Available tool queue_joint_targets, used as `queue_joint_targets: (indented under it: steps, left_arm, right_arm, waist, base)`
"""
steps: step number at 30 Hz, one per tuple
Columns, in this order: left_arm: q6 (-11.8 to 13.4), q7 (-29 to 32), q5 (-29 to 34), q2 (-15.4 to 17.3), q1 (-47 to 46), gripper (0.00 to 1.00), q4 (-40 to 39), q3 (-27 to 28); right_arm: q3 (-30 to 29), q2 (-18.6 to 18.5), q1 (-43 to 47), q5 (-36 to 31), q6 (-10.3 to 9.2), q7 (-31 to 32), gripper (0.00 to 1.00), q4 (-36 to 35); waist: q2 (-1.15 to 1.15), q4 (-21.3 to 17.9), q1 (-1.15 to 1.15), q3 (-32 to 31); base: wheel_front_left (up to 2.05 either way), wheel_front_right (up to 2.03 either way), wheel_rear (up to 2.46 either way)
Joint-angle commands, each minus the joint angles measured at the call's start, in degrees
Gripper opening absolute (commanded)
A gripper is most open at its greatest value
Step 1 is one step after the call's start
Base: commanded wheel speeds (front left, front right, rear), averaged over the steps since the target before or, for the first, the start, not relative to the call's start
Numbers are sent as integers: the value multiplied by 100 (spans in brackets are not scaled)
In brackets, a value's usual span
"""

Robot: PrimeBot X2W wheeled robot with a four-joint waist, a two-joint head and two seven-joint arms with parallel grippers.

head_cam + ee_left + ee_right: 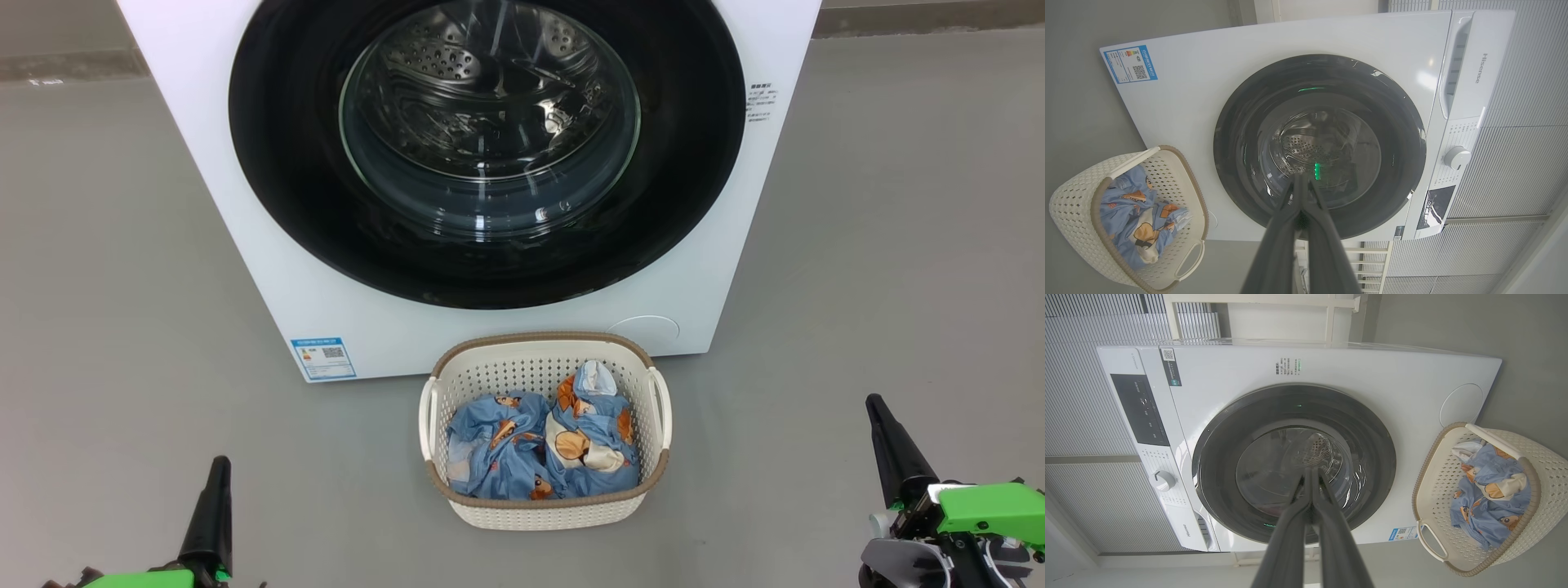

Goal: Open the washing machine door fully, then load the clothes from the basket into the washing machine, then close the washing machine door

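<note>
My left claw [218, 472] has its two fingers pressed together and pinches nothing. It hangs low on my left above the bare floor [106, 343], touching nothing. My right claw [880, 412] is the same on my right: fingers closed tip to tip, empty, clear of everything. Both wrist views look along those closed fingers straight at the door [286, 163].

Between the claws and a little ahead, the basket [543, 510] sits on the floor just in front of the machine [245, 269]. I cannot tell whether the two touch. The clothes [543, 445] lie inside it as two blue printed bundles side by side.

Beyond the basket, the door sits flush against the machine's front, so I judge it shut. Through the glass I see the steel drum with no fabric in it.

By my reading, nothing of the job is done. The door has to swing fully open, both bundles have to go in, and the door has to close again. The door comes first, and neither claw is near it. I cannot make out where its rim offers a hold.
</note>
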Motion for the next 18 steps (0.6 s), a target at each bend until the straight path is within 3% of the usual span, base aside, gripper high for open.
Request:
queue_joint_targets:
  steps: [1, 18]
  left_arm:
    - [-40, 36, 50, 54, -244, 0, -106, 181]
    - [-40, 35, 50, 54, -244, 0, -106, 180]
  right_arm:
    - [101, -49, -252, -19, 34, 30, 0, -142]
    - [103, -49, -252, -18, 34, 29, 0, -142]
  waist:
    - [0, 0, 0, 0]
    - [0, 0, 0, 0]
  base:
    - [0, 0, 0]
    - [0, 0, 0]
